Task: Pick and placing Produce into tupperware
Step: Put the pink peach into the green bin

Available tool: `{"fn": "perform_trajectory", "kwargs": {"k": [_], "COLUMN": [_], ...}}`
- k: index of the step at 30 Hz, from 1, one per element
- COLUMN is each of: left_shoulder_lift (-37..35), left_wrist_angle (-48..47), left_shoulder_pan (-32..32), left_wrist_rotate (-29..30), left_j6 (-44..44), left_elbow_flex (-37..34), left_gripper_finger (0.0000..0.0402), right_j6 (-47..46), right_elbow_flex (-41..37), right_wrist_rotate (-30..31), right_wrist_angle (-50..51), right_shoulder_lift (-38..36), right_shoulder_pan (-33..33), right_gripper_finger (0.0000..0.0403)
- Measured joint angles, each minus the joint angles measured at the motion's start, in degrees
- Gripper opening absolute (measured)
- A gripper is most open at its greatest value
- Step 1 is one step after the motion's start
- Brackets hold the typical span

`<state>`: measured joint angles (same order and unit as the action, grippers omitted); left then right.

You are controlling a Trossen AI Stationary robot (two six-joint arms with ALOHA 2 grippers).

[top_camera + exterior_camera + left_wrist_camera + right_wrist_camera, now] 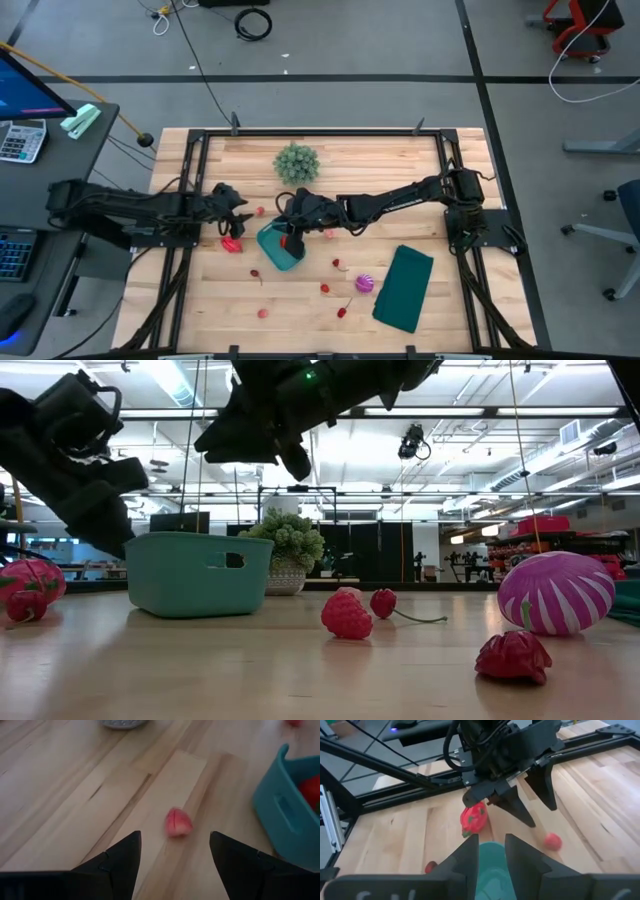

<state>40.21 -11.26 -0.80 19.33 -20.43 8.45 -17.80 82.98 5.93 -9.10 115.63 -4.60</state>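
Left fingers (175, 852) spread wide, aimed at pink piece (178, 822) for pickup. Right fingers (491, 851) narrow, empty, poised over tub (276, 247).

Left arm stretched in from the left side, slanting down toward the table, wrist pointing toward the middle. Left tool (175, 857) hovering just above the desk, fingers (122, 857) spread wide, nothing between them. Right arm reaching across from the right side, elbow bent, wrist tipped downward. Right tool (492, 855) with fingers (465, 860) narrowly parted, facing the left tool.
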Motion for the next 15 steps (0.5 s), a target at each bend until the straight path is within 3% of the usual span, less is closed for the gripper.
{"fn": "perform_trajectory", "kwargs": {"k": [5,15], "left_shoulder_lift": [4.71,12.99], "left_wrist_angle": [6.01,8.86], "left_shoulder_pan": [0.02,-0.02], "left_wrist_rotate": [0.00,1.29], "left_j6": [0.09,0.15], "left_elbow_flex": [0.02,0.02], "left_gripper_finger": [0.0245,0.0245], "right_j6": [0.00,0.00], "right_elbow_flex": [0.00,0.00], "right_wrist_rotate": [0.00,0.00], "right_wrist_angle": [0.02,0.02], "right_shoulder_lift": [0.00,0.00], "right_shoulder_pan": [0.00,0.00], "right_gripper_finger": [0.0103,0.0103]}}
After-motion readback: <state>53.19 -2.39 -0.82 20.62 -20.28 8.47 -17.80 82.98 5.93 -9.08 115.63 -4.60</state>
